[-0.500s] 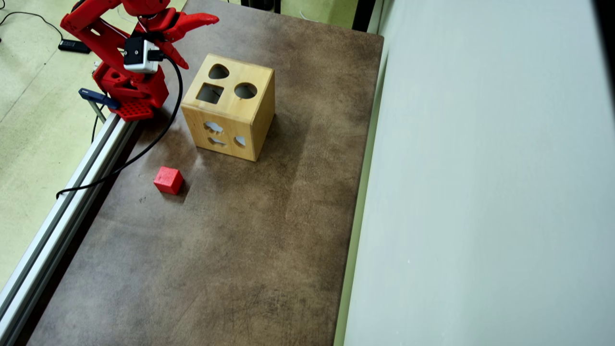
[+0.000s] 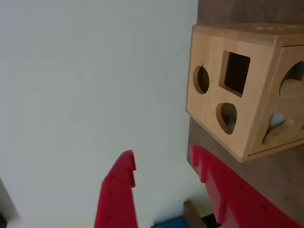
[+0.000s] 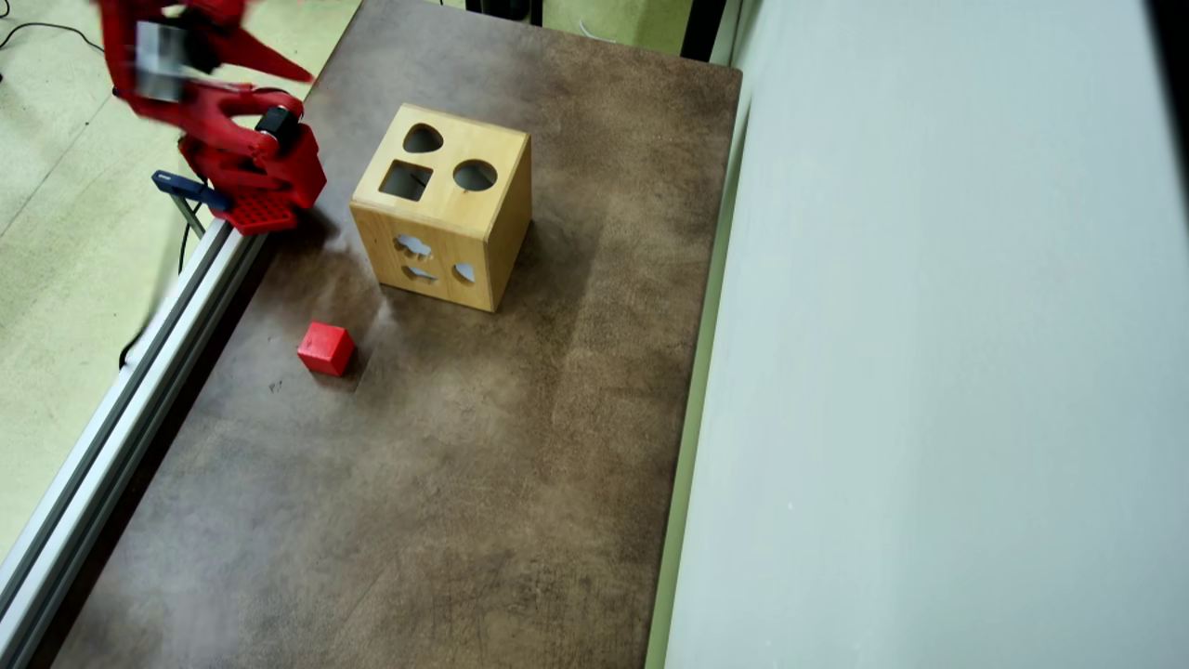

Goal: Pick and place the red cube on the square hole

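The red cube [image 3: 325,348] lies on the brown table [image 3: 483,483], in front of and to the left of the wooden shape-sorter box [image 3: 483,218] in the overhead view. The square hole [image 3: 406,179] is on the box's top face, beside a round hole and a rounded-triangle hole. In the wrist view the box [image 2: 256,109] is at the upper right, with its square hole [image 2: 236,72] facing the camera. My red gripper [image 2: 161,153] is open and empty, pointing at the white wall left of the box. The red arm [image 3: 246,158] stands at the table's far left edge, well away from the cube. The cube is out of the wrist view.
An aluminium rail [image 3: 121,400] runs along the table's left edge, and a blue clamp [image 3: 186,186] holds the arm's base. A white wall [image 3: 929,325] borders the table on the right. The box's side faces have further shaped holes.
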